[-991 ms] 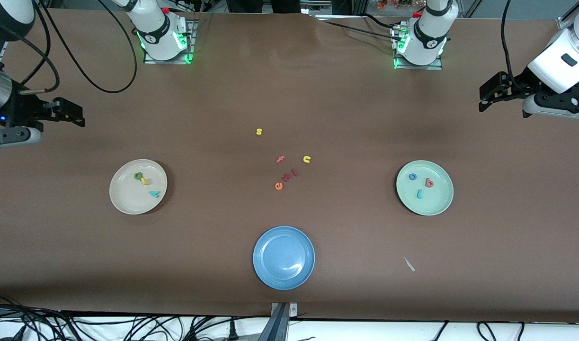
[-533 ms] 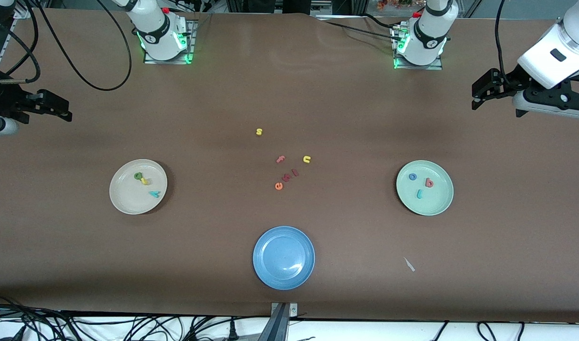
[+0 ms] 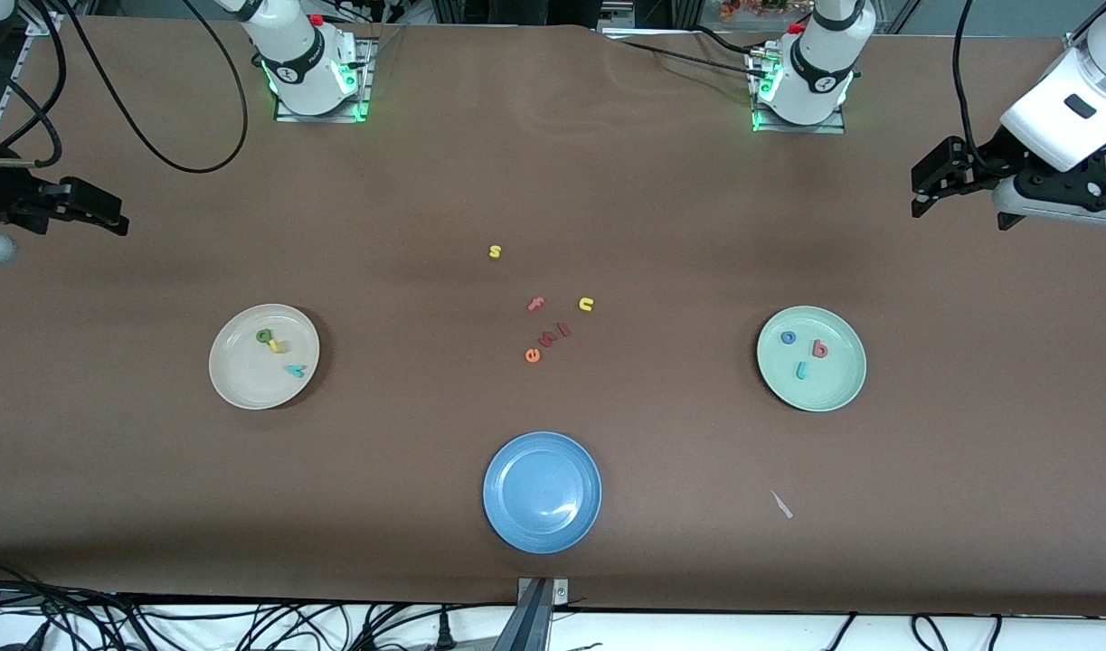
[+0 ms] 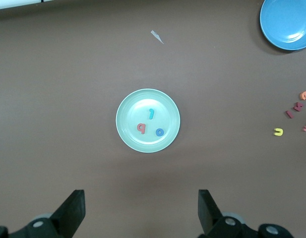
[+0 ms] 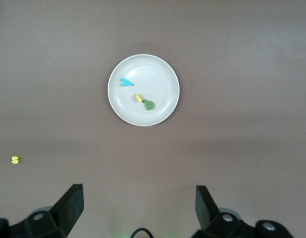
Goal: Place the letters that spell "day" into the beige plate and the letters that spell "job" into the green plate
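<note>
The yellow d (image 3: pixel 276 345), green a (image 3: pixel 263 336) and teal y (image 3: pixel 295 369) are lying in the beige plate (image 3: pixel 236 380); the j (image 3: pixel 800 370), o (image 3: pixel 789 338) and b (image 3: pixel 820 349) are sitting in the green plate (image 3: pixel 842 384). The left gripper (image 3: pixel 928 188) and right gripper (image 3: pixel 100 217) are hanging wide and empty over the table's ends.

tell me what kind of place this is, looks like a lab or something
Most likely a robotics lab bench: two arm bases bolted along a brown-covered table, cables trailing off its edges, and test props laid out, a beige plate, a green plate and small coloured letters.
</note>
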